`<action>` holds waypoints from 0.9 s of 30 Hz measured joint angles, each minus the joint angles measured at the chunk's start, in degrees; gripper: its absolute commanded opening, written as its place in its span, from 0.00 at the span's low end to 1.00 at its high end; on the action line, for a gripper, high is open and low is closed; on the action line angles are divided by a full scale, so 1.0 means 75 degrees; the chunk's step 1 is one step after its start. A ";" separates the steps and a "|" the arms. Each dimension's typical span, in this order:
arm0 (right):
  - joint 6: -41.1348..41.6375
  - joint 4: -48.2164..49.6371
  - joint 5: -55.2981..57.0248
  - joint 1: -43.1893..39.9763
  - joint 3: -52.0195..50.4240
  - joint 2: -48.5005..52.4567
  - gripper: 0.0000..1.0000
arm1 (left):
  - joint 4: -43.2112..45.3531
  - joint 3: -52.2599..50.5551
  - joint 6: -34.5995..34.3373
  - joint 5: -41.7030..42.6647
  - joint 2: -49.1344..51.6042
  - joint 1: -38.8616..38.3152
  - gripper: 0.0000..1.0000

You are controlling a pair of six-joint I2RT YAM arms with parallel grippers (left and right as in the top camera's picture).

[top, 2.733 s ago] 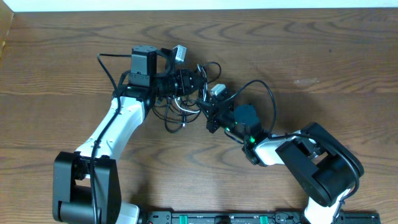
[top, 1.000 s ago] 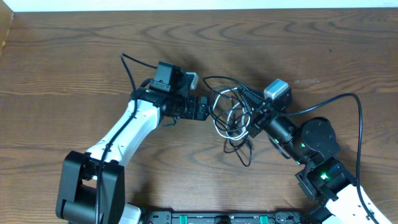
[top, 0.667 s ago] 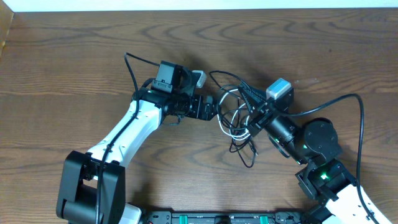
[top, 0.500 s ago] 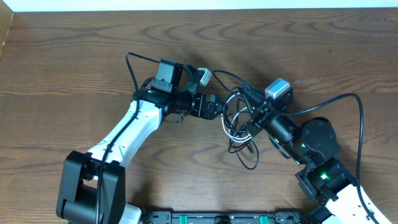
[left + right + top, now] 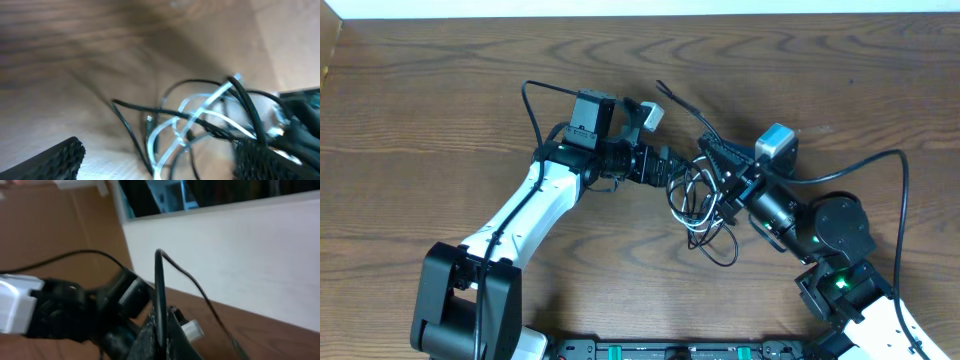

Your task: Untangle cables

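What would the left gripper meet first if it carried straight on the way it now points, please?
Most likely the tangled cables: the left gripper points toward the right arm, jaws open, and its wrist view shows the loops directly ahead. The right gripper sits just beyond them, though depth is unclear.

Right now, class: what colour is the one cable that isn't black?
The cable is white, clearest in the left wrist view.

A brown wooden table with dark grain filled the overhead view. A white strip ran along its far edge, and a black rail with green marks lay along the near edge. In the right wrist view, a white wall rose behind the table, with a brown panel to its left.
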 measured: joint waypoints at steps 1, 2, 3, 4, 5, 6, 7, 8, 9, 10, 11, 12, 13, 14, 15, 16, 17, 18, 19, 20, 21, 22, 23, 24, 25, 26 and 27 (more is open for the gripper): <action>0.0044 0.0044 -0.0079 0.0000 0.0000 0.0000 0.01 | -0.0020 0.0000 -0.0029 -0.0187 0.0000 0.0000 0.97; 0.0105 0.0099 -0.0157 0.0000 0.0000 0.0000 0.01 | -0.0055 0.0000 -0.0050 -0.0370 0.0000 0.0000 0.97; 0.0152 0.0134 -0.0198 0.0000 0.0000 0.0000 0.01 | -0.0128 -0.0003 -0.0058 -0.0580 0.0000 0.0000 0.97; 0.0184 0.0198 -0.0233 0.0000 0.0000 0.0000 0.01 | -0.0195 0.0000 -0.0058 -0.0804 0.0000 -0.0003 0.97; 0.0236 0.0306 -0.0274 0.0000 0.0000 0.0000 0.01 | -0.0291 0.0000 -0.0067 -0.1096 0.0000 -0.0006 0.97; 0.0262 0.0379 -0.0294 0.0000 0.0000 0.0000 0.01 | -0.0388 0.0000 -0.0079 -0.1352 0.0000 -0.0006 0.97; 0.0291 0.0484 -0.0321 0.0000 0.0000 0.0000 0.01 | -0.0510 0.0000 -0.0079 -0.1635 0.0000 -0.0006 0.97; 0.0326 0.0589 -0.0332 0.0000 0.0000 0.0000 0.01 | -0.0656 0.0000 -0.0085 -0.1970 0.0000 -0.0006 0.97; 0.0364 0.0720 -0.0347 0.0000 0.0000 0.0000 0.01 | -0.0749 -0.0003 -0.0085 -0.2238 0.0000 -0.0006 0.97; 0.0393 0.0836 -0.0358 0.0000 0.0000 0.0000 0.01 | -0.0833 -0.0003 -0.0085 -0.2486 0.0000 -0.0006 0.97; 0.0425 0.0935 -0.0367 0.0000 0.0000 0.0000 0.01 | -0.0906 -0.0003 -0.0085 -0.2707 0.0000 -0.0006 0.96; 0.0449 0.0994 -0.0373 0.0000 0.0000 0.0000 0.01 | -0.0959 -0.0003 -0.0085 -0.2868 0.0000 -0.0006 0.96; 0.0475 0.1061 -0.0379 0.0000 0.0000 0.0000 0.01 | -0.1035 -0.0003 -0.0087 -0.3110 0.0000 -0.0006 0.96; 0.0493 0.1075 -0.0364 0.0000 0.0000 0.0000 0.01 | -0.1139 -0.0003 -0.0087 -0.3357 0.0000 -0.0006 0.96; 0.0501 0.1075 -0.0344 0.0000 0.0000 0.0000 0.01 | -0.1259 -0.0003 -0.0117 -0.3669 0.0000 -0.0009 0.96; 0.0501 0.1049 -0.0318 -0.0003 0.0000 0.0000 0.01 | -0.1393 -0.0003 -0.0166 -0.4004 0.0000 -0.0012 0.96; 0.0493 0.0985 -0.0274 -0.0003 0.0000 -0.0003 0.01 | -0.1547 -0.0003 -0.0268 -0.4424 0.0000 -0.0015 0.96; 0.0472 0.0836 -0.0184 -0.0012 0.0003 -0.0009 0.01 | -0.1728 -0.0003 -0.0428 -0.4919 0.0000 -0.0003 0.96; 0.0440 0.0627 -0.0064 -0.0035 0.0006 -0.0017 0.01 | -0.1868 -0.0006 -0.0560 -0.5295 0.0000 0.0015 0.96; 0.0405 0.0425 0.0076 -0.0061 0.0006 -0.0023 0.01 | -0.2017 -0.0006 -0.0731 -0.5718 0.0000 0.0047 0.96; 0.0356 0.0204 0.0239 -0.0090 0.0006 -0.0026 0.01 | -0.2133 -0.0009 -0.0877 -0.6015 0.0000 0.0090 0.96; 0.0294 -0.0055 0.0434 -0.0134 0.0006 -0.0026 0.01 | -0.2232 -0.0009 -0.1040 -0.6292 0.0000 0.0166 0.96; 0.0236 -0.0291 0.0629 -0.0175 0.0003 -0.0026 0.01 | -0.2311 -0.0009 -0.1172 -0.6493 0.0000 0.0251 0.96; 0.0210 -0.0440 0.0778 -0.0207 0.0003 -0.0026 0.01 | -0.2372 -0.0009 -0.1306 -0.6647 0.0000 0.0341 0.96; 0.0160 -0.0583 0.0953 -0.0248 0.0003 -0.0026 0.01 | -0.2433 -0.0009 -0.1454 -0.6781 0.0000 0.0452 0.96; 0.0131 -0.0676 0.1093 -0.0274 0.0003 -0.0026 0.01 | -0.2468 -0.0009 -0.1545 -0.6840 0.0000 0.0551 0.96; 0.0108 -0.0737 0.1212 -0.0297 0.0003 -0.0026 0.01 | -0.2468 -0.0009 -0.1580 -0.6828 0.0000 0.0638 0.96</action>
